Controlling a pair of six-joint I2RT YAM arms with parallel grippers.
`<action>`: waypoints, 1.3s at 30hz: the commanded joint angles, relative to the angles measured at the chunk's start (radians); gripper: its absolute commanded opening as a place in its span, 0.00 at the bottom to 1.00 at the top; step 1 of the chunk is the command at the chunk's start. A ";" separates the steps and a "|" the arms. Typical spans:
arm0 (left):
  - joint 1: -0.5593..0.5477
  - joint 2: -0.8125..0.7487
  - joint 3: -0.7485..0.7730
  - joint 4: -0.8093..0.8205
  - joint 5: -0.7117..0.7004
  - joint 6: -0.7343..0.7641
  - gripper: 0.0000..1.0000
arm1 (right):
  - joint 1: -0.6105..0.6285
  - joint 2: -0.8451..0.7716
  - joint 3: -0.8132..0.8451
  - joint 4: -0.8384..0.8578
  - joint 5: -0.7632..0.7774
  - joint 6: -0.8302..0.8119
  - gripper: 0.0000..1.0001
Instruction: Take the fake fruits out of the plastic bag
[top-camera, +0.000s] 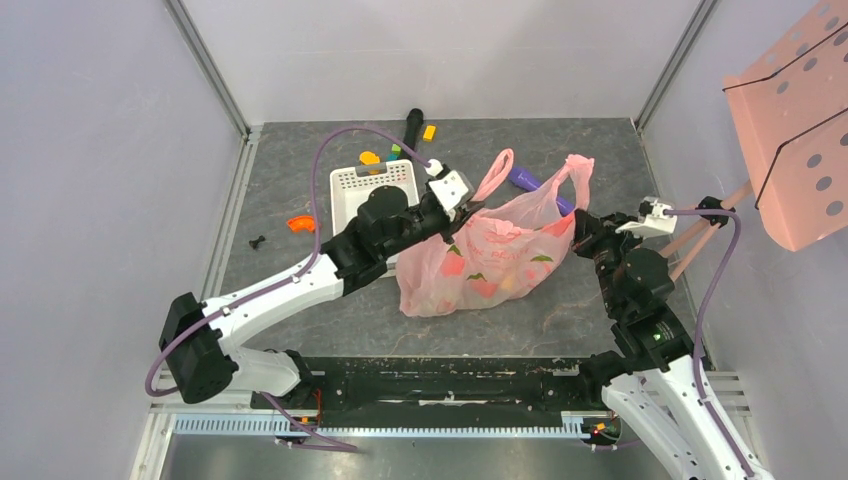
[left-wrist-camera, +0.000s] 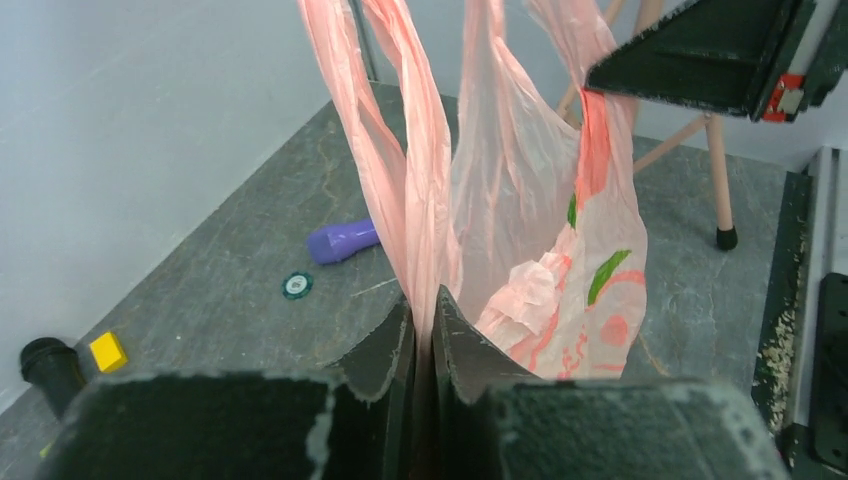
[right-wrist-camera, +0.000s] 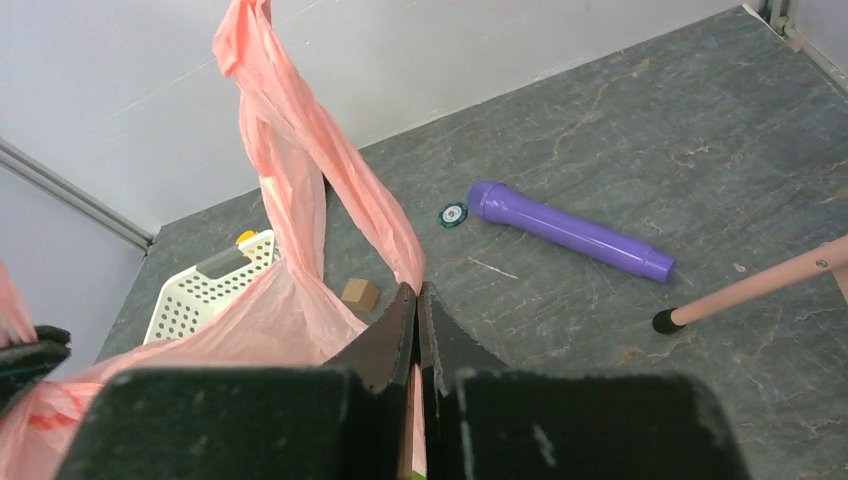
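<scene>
The translucent pink plastic bag (top-camera: 480, 260) sags on the table between my two arms, and both handle loops (top-camera: 495, 172) are pulled upward. Red shapes with green leaves are printed on the film, and a faint yellowish shape shows blurred through it from inside. My left gripper (top-camera: 452, 215) is at the bag's left rim. In the left wrist view that gripper (left-wrist-camera: 422, 300) is shut with pink film (left-wrist-camera: 420, 200) pinched between its jaws. My right gripper (top-camera: 585, 225) is at the bag's right rim. In the right wrist view it (right-wrist-camera: 416, 290) is shut on a strip of the bag (right-wrist-camera: 300, 200).
A white perforated basket (top-camera: 345, 180) stands left of the bag, under the left arm. A purple cylinder (right-wrist-camera: 570, 228) and a small green disc (right-wrist-camera: 453, 214) lie behind the bag. A brown block (right-wrist-camera: 360, 293), a yellow block (left-wrist-camera: 108, 351) and a black cylinder (left-wrist-camera: 50, 365) lie nearby. A pink perforated panel (top-camera: 800, 130) on thin legs stands at the right.
</scene>
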 joint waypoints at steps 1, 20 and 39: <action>0.009 -0.022 -0.049 0.151 0.112 -0.048 0.14 | -0.001 -0.013 0.014 0.007 0.030 0.016 0.00; 0.145 0.096 0.076 0.404 0.249 -0.240 0.02 | 0.000 0.167 0.220 0.109 0.030 -0.191 0.00; 0.201 0.128 -0.194 0.701 0.548 -0.429 0.02 | 0.000 0.076 0.050 0.063 -0.062 -0.195 0.12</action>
